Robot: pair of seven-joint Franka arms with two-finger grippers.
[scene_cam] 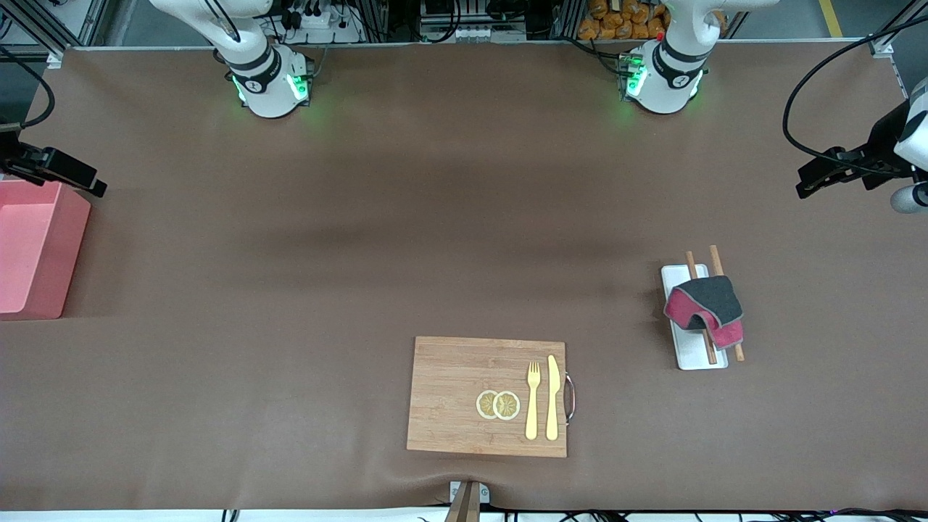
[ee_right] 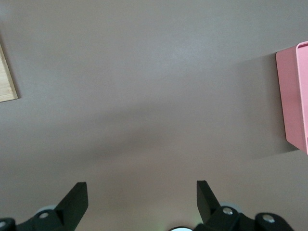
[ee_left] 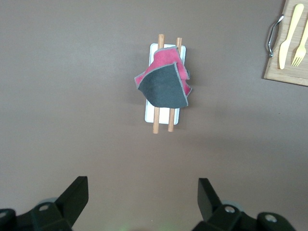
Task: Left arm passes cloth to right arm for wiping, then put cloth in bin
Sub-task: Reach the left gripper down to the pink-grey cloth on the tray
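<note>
1. The cloth [scene_cam: 705, 310] is draped, grey face up with pink folds showing, over a pair of wooden chopsticks [scene_cam: 737, 351] that lie on a flat white tray [scene_cam: 697, 359] toward the left arm's end of the table [scene_cam: 362, 239].
2. The left gripper [ee_left: 142, 199] is held in the air over bare table, well apart from the cloth [ee_left: 166, 84]; its fingers [ee_left: 74, 197] are seen spread wide with nothing between them.
3. The right gripper [ee_right: 142, 199] is held above the table near the bin [scene_cam: 32, 250], at the right arm's end; its fingers [ee_right: 207, 197] are likewise spread wide and empty.
4. A wooden board [scene_cam: 453, 395] is set nearer the front camera, and a fork [scene_cam: 533, 402], a knife [scene_cam: 552, 397] and two lemon slices [scene_cam: 498, 404] are laid on it.
</note>
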